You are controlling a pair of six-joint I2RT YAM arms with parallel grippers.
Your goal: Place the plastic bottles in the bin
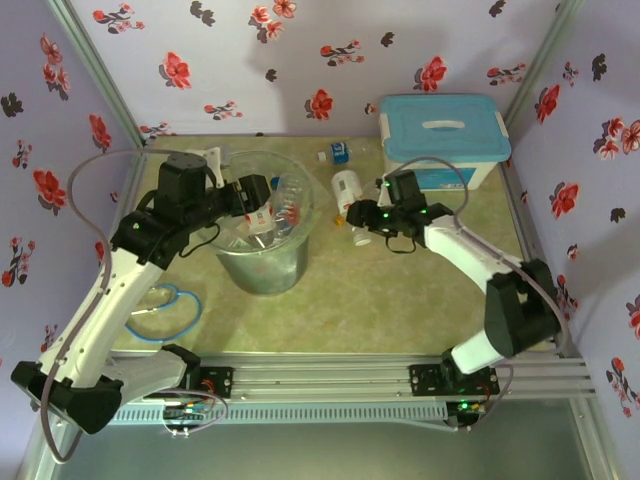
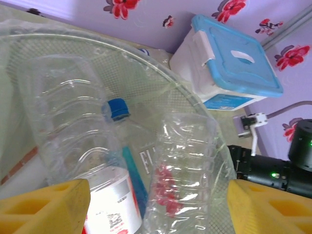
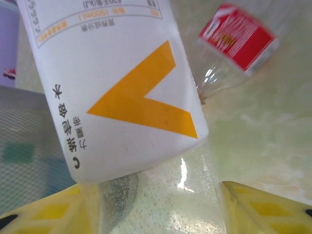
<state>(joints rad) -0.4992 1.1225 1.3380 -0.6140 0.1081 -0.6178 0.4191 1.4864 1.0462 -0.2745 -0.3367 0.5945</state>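
Observation:
The bin (image 1: 262,268), a grey bucket lined with a clear bag, stands left of centre and holds several plastic bottles. My left gripper (image 1: 258,200) hangs over its mouth. In the left wrist view that gripper (image 2: 158,204) is open, its yellow fingers (image 2: 44,207) wide apart above a white-labelled bottle (image 2: 105,195), a blue-capped one (image 2: 117,108) and a crumpled one (image 2: 185,165). My right gripper (image 1: 358,215) is shut on a white bottle with an orange mark (image 1: 347,190) held above the table. Close up, the gripper (image 3: 151,200) has its fingers against the bottle's (image 3: 122,87) clear lower body.
A red-labelled bottle (image 3: 236,36) lies just beyond the held one. A small blue-labelled bottle (image 1: 337,153) lies near the back wall. The white box with a light-blue lid (image 1: 440,140) stands at the back right. A blue cable loop (image 1: 165,305) rests front left.

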